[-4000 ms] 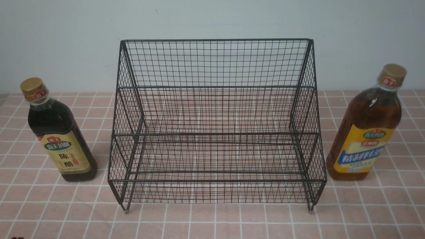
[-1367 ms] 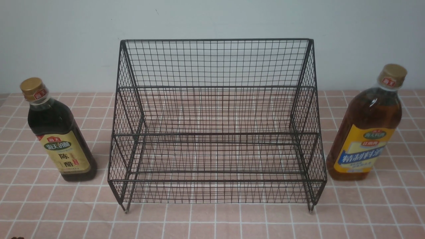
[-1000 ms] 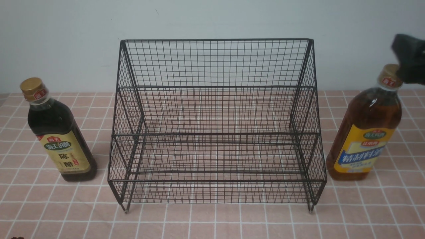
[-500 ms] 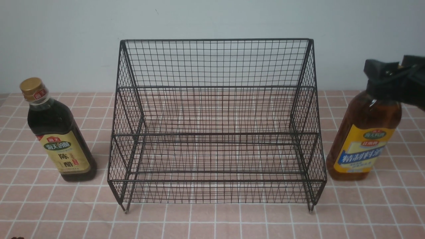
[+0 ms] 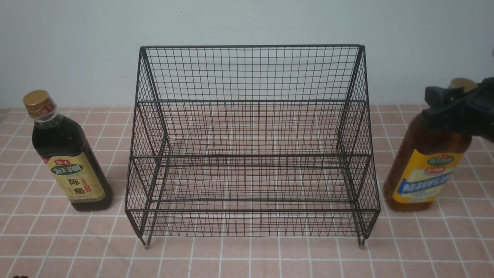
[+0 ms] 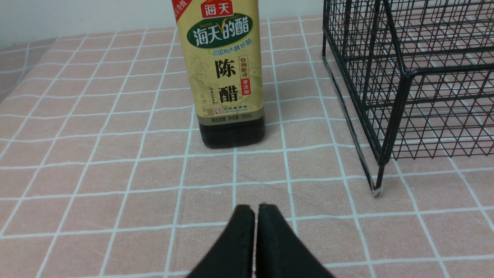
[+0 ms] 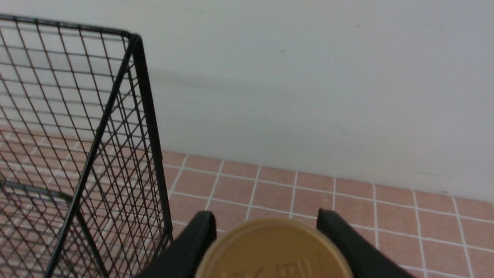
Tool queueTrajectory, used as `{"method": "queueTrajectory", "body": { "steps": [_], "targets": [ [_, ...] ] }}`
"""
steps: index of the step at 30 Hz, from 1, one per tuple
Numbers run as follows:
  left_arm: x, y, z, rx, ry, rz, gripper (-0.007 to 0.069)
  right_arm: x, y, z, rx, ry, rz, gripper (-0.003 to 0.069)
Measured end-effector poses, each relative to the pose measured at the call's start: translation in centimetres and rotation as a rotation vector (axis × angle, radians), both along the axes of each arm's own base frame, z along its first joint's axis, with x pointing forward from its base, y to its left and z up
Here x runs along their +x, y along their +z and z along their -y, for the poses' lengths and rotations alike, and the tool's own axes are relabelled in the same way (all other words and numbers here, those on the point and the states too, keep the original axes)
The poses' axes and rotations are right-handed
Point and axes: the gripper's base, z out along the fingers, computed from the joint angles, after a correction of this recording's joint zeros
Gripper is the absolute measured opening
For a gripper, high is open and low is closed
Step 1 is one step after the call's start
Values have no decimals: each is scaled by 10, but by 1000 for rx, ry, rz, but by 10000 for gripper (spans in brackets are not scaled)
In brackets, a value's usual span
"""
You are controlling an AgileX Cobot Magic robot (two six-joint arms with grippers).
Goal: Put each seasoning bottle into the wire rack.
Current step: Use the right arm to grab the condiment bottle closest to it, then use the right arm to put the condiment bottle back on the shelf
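Two seasoning bottles, both outside the wire rack, both upright on the pink tiled cloth. We note the dark bottle on the robot's left side of the rack, near its left wall but apart from it, beige label facing us, gold cap on. The amber bottle stands on the right side, just beside the rack's right wall, yellow-and-blue label to the front. The rack sits between them with its tall back toward the pale wall; we see nothing on either step. The right gripper is at the amber bottle's top: in the front view its black body covers the neck and shoulder, with only a sliver of cap showing above it. In the right wrist view the two fingers flank the gold cap closely, one on each side; whether they press on the bottle we cannot tell. The left gripper has its fingers pressed together, holding nothing, low over the cloth, on the near side of the dark bottle and apart from it, with the rack's corner leg off to one side.
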Motion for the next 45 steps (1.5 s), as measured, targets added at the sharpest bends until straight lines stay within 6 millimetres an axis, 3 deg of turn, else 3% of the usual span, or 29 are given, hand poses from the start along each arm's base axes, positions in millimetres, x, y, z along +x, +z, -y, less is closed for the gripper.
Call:
{"method": "queueTrajectory", "body": {
  "steps": [5, 7, 9, 12, 13, 16, 20, 26, 33, 38, 45],
  "targets": [
    [0, 0, 0, 0, 0, 0, -7, -21, 49, 2, -21, 18, 73, 310],
    [0, 0, 0, 0, 0, 0, -7, -25, 73, 2, -8, 18, 129, 310],
    [0, 0, 0, 0, 0, 0, -7, -32, 117, 3, 25, 14, 237, 310],
    [0, 0, 0, 0, 0, 0, -7, -36, 141, 2, 43, 17, 302, 310],
    [0, 0, 0, 0, 0, 0, -7, -39, 158, 0, 55, 29, 351, 310],
    [0, 0, 0, 0, 0, 0, -7, -45, 183, -11, 72, 76, 415, 310],
    [0, 0, 0, 0, 0, 0, -7, -44, 199, -36, 120, 176, 445, 310],
    [0, 0, 0, 0, 0, 0, -7, -22, 191, -85, 173, 316, 397, 310],
    [0, 0, 0, 0, 0, 0, -7, 18, 151, -134, 149, 396, 289, 310],
    [0, 0, 0, 0, 0, 0, -7, 40, 126, -147, 147, 393, 239, 310],
    [0, 0, 0, 0, -1, 0, -7, 43, 124, -149, 143, 394, 231, 310]
  ]
}}
